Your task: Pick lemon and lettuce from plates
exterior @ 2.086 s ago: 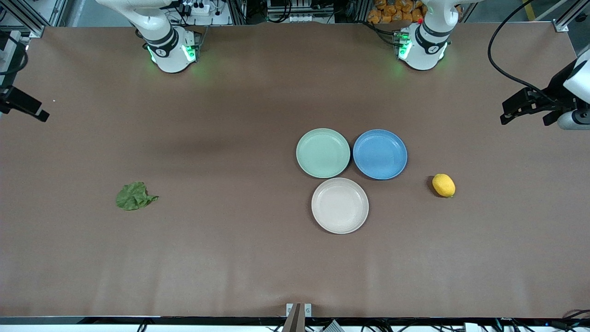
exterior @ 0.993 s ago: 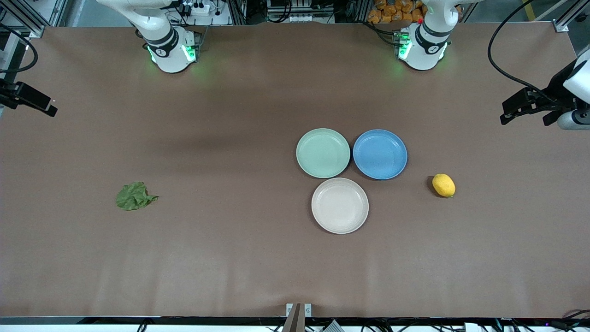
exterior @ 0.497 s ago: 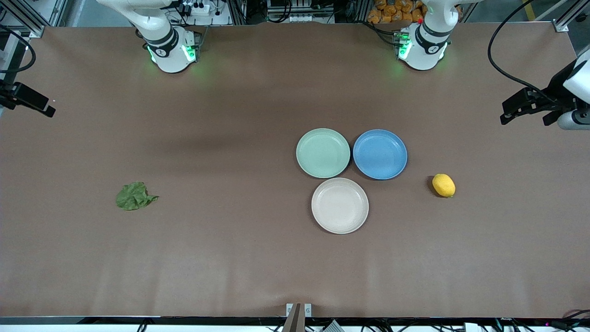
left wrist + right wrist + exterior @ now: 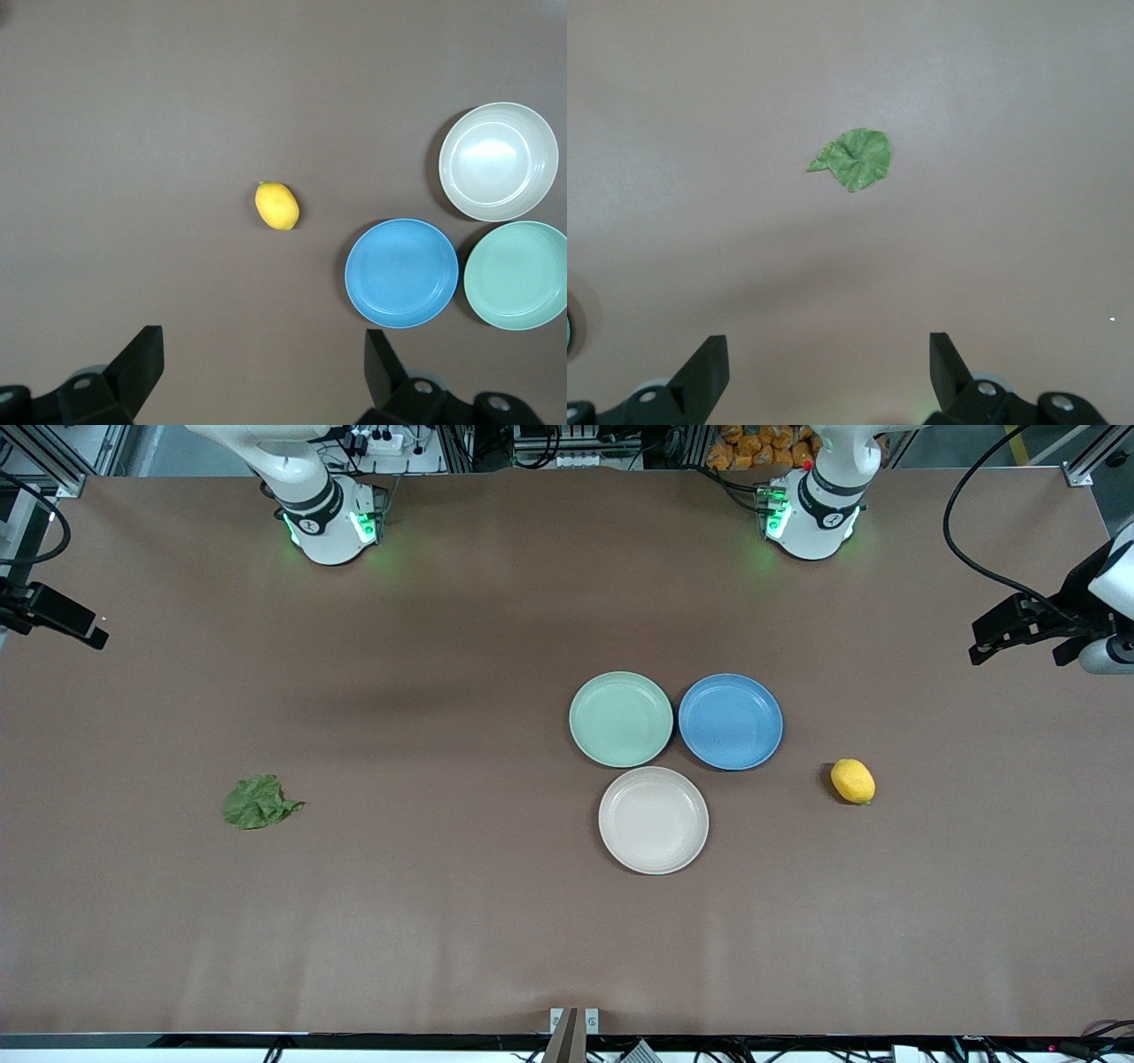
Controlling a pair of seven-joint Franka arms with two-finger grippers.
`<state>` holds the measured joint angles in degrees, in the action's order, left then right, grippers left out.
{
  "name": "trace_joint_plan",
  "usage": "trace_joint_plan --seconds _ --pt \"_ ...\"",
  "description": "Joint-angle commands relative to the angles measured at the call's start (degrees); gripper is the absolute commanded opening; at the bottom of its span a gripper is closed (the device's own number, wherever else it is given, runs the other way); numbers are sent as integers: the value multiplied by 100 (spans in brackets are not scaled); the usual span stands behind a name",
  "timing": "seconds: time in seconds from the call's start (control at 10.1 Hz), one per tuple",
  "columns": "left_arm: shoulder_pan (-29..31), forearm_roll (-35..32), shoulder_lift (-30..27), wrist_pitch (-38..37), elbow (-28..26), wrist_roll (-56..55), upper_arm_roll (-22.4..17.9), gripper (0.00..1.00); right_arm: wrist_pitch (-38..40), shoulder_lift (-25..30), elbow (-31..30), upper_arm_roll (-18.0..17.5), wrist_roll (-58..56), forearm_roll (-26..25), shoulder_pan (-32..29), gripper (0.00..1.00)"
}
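Observation:
The lemon [image 4: 852, 781] lies on the bare table beside the blue plate, toward the left arm's end; it also shows in the left wrist view [image 4: 277, 205]. The lettuce [image 4: 259, 802] lies on the table toward the right arm's end and shows in the right wrist view [image 4: 855, 159]. The mint plate [image 4: 621, 719] and the beige plate [image 4: 653, 820] stand empty. My left gripper [image 4: 1019, 646] [image 4: 263, 354] is open and empty, high at the left arm's end of the table. My right gripper [image 4: 53, 615] [image 4: 828, 354] is open and empty, high at the right arm's end.
An empty blue plate [image 4: 730, 721] touches the mint plate, between it and the lemon. The three plates form a tight cluster. Brown table surface lies bare between the lettuce and the plates.
My right gripper has shifted a little at its edge of the front view. My left gripper has drifted slightly toward its table end. Lemon, lettuce and plates have not moved.

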<state>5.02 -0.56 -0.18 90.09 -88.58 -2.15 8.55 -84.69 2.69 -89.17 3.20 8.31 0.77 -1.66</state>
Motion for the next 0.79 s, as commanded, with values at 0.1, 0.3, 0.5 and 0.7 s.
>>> trace_joint_plan --seconds 0.1,0.3,0.5,0.7 --pt "16 -128 -35 -97 113 92 15 100 32 136 -110 -30 30 55 -28 100" --pt "16 -128 -26 -97 104 57 24 100 32 136 -110 -30 39 55 -37 100" --pt "16 -128 -26 -97 104 57 32 100 102 136 -101 -30 39 55 -37 100" --pt "16 -128 -26 -97 104 57 32 100 102 136 -101 -30 48 55 -28 100"
